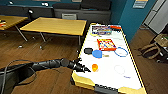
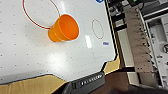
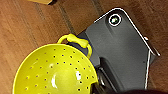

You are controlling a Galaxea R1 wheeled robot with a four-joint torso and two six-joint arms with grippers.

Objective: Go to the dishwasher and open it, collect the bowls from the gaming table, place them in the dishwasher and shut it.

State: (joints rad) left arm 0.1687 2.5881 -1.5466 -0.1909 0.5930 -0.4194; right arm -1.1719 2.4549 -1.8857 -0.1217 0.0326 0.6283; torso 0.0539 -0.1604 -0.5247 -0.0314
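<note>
The gaming table is white-topped with a yellow edge and stands ahead of me. A black bowl and a blue bowl sit side by side near its left edge. Closer to me on the top is a small orange cup, which stands upright in the left wrist view. My left gripper is over the table's left edge, just left of the cup. In the right wrist view a lime-yellow perforated bowl with a loop handle hangs over the floor, my right gripper at its rim. The dishwasher is out of view.
Two colourful board-game boxes and a blue ring lie farther along the table. Yellow-orange wooden tables stand to the left on the wooden floor. Bags lie on the floor to the right. My dark base is below the yellow bowl.
</note>
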